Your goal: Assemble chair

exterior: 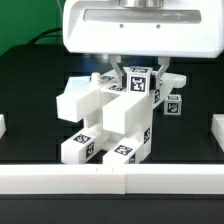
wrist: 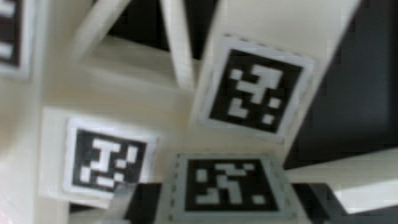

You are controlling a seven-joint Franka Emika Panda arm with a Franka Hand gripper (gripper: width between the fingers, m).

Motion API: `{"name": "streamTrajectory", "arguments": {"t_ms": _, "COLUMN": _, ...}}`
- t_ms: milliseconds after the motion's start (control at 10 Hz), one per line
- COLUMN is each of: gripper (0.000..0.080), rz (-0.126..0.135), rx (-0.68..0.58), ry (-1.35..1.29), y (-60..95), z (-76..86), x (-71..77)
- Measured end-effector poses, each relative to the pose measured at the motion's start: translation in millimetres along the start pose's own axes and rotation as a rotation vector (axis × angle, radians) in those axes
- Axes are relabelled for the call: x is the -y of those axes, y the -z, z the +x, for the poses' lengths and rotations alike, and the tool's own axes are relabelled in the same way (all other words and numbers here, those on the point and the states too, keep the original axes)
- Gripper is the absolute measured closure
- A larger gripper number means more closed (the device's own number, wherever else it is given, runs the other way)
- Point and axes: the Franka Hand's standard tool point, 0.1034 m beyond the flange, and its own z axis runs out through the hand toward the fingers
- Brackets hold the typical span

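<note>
The chair (exterior: 108,122) is a cluster of matte white blocks and bars with black-and-white tags, standing mid-table under the arm. At its top, towards the exterior view's right, sits a tagged white piece (exterior: 137,83). My gripper (exterior: 138,86) comes straight down on that piece and is shut on it. In the wrist view the same tagged piece (wrist: 224,186) fills the gap of the gripper (wrist: 228,206), with a dark finger pad (wrist: 150,201) pressed to each side. A small tagged cube (exterior: 173,103) shows just beside it on the exterior view's right. Whether the held piece is joined to the body is hidden.
A low white rail (exterior: 110,180) runs along the front of the black table. Short white stops stand at the exterior view's left edge (exterior: 3,126) and right edge (exterior: 217,130). The big white gripper housing (exterior: 140,35) is above the chair.
</note>
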Motion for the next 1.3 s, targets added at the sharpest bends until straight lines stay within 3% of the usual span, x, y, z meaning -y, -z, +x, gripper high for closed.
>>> {"name": "streamTrajectory", "arguments": {"t_ms": 200, "gripper": 0.053, "rz": 0.014, "rx": 0.001, "ry": -0.238, "y": 0.4, "z": 1.3, "x": -1.2}}
{"name": "streamTrajectory", "arguments": {"t_ms": 600, "gripper": 0.053, "rz": 0.014, "rx": 0.001, "ry": -0.504, "y": 0.8, "z": 1.9, "x": -0.4}}
{"name": "streamTrajectory", "arguments": {"t_ms": 1000, "gripper": 0.0529, "rz": 0.013, "rx": 0.002, "ry": -0.611, "y": 0.4, "z": 1.6, "x": -0.4}}
{"name": "streamTrajectory", "arguments": {"t_ms": 1200, "gripper": 0.0205, "rz": 0.012, "rx": 0.002, "ry": -0.611, "y": 0.2, "z": 1.4, "x": -0.4}}
{"name": "streamTrajectory", "arguments": {"t_ms": 1300, "gripper": 0.0167, "rz": 0.012, "rx": 0.002, "ry": -0.61, "y": 0.3, "z": 1.4, "x": -0.3}}
